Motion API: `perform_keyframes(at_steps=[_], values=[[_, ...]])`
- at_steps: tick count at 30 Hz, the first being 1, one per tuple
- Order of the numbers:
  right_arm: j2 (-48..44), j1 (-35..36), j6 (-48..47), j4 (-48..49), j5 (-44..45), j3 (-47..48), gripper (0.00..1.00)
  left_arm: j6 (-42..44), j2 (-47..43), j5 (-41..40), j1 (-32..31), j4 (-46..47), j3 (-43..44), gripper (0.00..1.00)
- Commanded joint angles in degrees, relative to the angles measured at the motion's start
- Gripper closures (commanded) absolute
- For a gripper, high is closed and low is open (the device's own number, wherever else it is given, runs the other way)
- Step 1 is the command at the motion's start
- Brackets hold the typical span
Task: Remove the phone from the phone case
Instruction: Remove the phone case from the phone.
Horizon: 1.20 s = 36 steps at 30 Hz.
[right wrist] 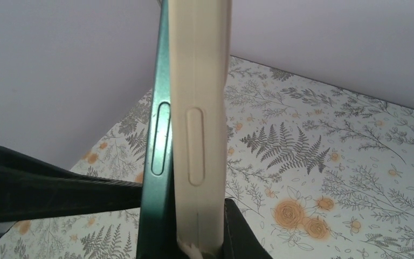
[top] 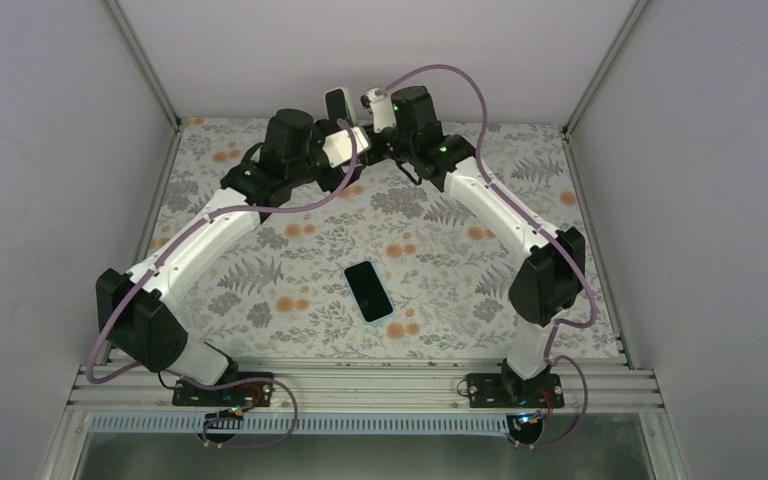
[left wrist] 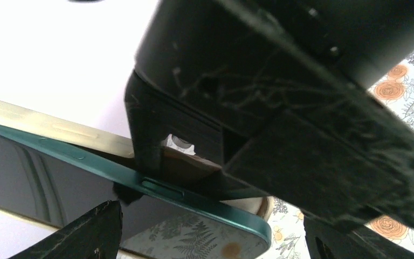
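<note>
Both arms meet high at the back middle of the table. My right gripper [top: 360,112] [right wrist: 194,240] is shut on the lower end of the cream phone case [right wrist: 200,108]. The dark green phone [right wrist: 159,140] [top: 338,103] stands upright against the case, and its edge shows beside the case's side wall. My left gripper [top: 345,125] [left wrist: 205,240] is open, with its fingers [left wrist: 86,234] wide apart on either side of the phone's corner [left wrist: 248,221]. One left finger [right wrist: 59,189] reaches up to the phone's green edge. The right gripper's black body [left wrist: 280,108] fills the left wrist view.
A second phone in a light blue case [top: 368,290] lies screen up in the middle of the flowered tablecloth [top: 460,300]. Grey walls with metal posts [top: 150,70] close in the back and sides. A metal rail [top: 360,385] runs along the near edge.
</note>
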Motion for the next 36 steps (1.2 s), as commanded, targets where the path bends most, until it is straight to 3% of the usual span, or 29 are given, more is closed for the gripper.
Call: perform_keyframes(at_steps=[1, 15, 18, 22, 25, 30, 36], values=[[-0.55, 0.52, 1.46, 4.17, -1.2, 1.95, 0.97, -1.3, 1.2, -1.62, 0.48, 3.23, -1.18, 0.18], [-1.28, 0.64, 3.2, 5.14, -2.64, 0.69, 0.97, -4.58, 0.12, -8.37, 1.78, 11.64, -4.16, 0.29], [-0.97, 0.64, 4.11, 5.03, -3.44, 0.98, 0.97, -5.0, -0.15, -13.24, 1.33, 14.89, -5.61, 0.38], [-0.5, 0.65, 4.28, 4.37, -4.22, 1.82, 0.97, -4.04, -1.61, -25.02, -0.06, 22.55, -8.59, 0.45], [-0.43, 0.64, 3.67, 4.22, -5.07, 1.65, 0.97, 2.56, -3.92, -33.84, -1.04, 34.4, -14.02, 0.47], [-1.14, 0.64, 2.63, 4.45, -8.68, -0.27, 0.97, 10.08, -4.05, -40.7, -1.12, 47.34, -18.32, 0.57], [-1.78, 0.55, 0.43, 2.64, -14.05, -1.65, 0.97, 21.24, -3.13, -42.43, -1.25, 65.79, -25.46, 0.66]])
